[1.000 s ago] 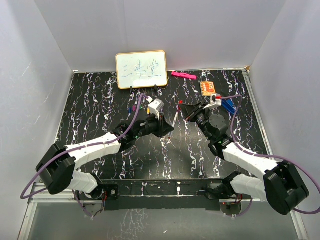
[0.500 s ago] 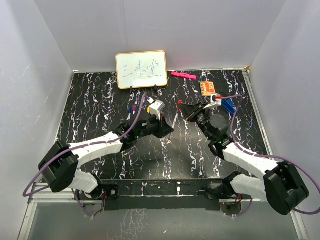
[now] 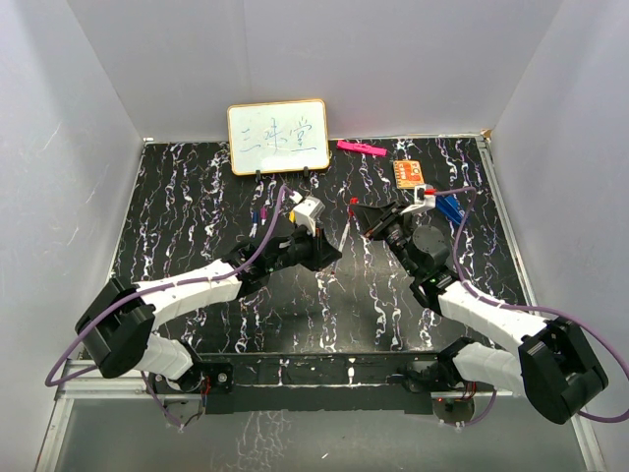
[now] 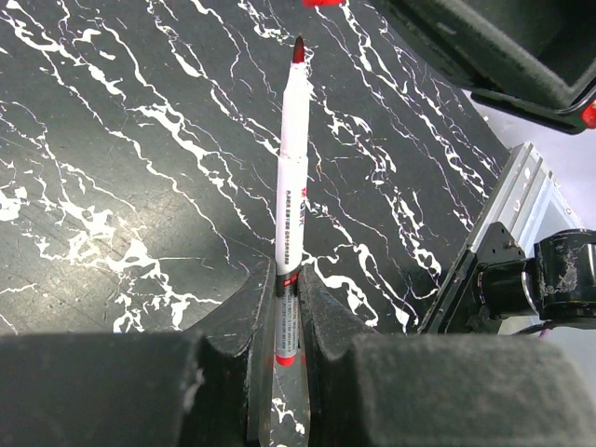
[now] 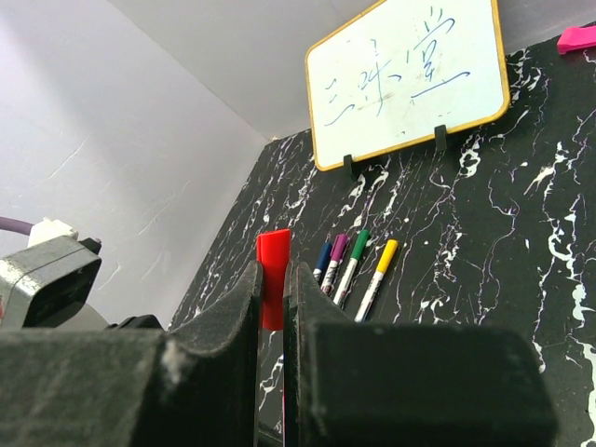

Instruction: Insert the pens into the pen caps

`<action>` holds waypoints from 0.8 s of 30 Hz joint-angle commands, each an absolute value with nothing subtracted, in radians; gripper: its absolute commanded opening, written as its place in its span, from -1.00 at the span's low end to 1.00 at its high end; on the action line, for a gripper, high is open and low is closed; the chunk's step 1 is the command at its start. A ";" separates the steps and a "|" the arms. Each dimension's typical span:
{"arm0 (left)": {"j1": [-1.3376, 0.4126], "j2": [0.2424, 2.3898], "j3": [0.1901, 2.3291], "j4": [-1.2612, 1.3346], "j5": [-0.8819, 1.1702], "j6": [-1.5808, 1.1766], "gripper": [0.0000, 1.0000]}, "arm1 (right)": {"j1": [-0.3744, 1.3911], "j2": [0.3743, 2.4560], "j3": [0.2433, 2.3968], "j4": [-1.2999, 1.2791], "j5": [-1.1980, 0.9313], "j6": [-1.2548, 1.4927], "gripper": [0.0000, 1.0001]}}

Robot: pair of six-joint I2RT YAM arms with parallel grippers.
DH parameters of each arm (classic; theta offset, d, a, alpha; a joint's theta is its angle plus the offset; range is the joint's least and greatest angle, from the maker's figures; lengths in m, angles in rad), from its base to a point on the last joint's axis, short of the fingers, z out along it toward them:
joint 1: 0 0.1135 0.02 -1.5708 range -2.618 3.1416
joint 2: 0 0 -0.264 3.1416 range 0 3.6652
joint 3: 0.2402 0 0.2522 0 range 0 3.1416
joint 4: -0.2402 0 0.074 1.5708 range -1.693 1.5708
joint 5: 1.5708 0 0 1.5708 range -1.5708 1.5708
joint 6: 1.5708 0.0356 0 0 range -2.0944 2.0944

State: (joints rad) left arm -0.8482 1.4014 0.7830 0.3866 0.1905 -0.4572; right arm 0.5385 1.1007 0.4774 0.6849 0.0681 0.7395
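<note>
My left gripper [image 4: 287, 279] is shut on a white pen [image 4: 291, 186] near its rear end; the bare red tip [image 4: 298, 48] points away from the wrist. In the top view this gripper [image 3: 329, 249] sits at mid-table with the pen [image 3: 347, 233] angled up toward the right gripper [image 3: 366, 218]. My right gripper [image 5: 273, 279] is shut on a red cap [image 5: 272, 270], which shows in the top view [image 3: 352, 202] just beyond the pen tip, a small gap apart. Several capped pens (blue, purple, green, yellow) [image 5: 356, 253] lie side by side on the table.
A whiteboard [image 3: 278, 137] stands at the back, with a pink bar [image 3: 361, 148], an orange board [image 3: 410, 173] and a blue clip [image 3: 449, 206] to its right. The capped pens [image 3: 261, 214] lie just left of the left wrist. White walls enclose the black marbled table [image 3: 197, 197].
Both grippers have stayed about where they were, keeping the pen tip and the red cap a small gap apart. Both grips are unchanged.
</note>
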 commanded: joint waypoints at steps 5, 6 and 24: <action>-0.853 1.348 0.771 0.429 0.184 -0.454 -1.00 | 0.540 1.098 0.465 0.759 0.060 0.738 -1.00; -0.852 1.349 0.770 0.430 0.186 -0.454 -1.00 | 0.540 1.098 0.463 0.759 0.059 0.738 -1.00; -0.852 1.364 0.779 0.429 0.191 -0.461 -1.00 | 0.540 1.106 0.460 0.774 0.058 0.746 -1.00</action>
State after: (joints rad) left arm -0.8482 1.3899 0.7692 0.4046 0.1905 -0.4576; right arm 0.5385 1.1069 0.4599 0.6933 0.0673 0.7403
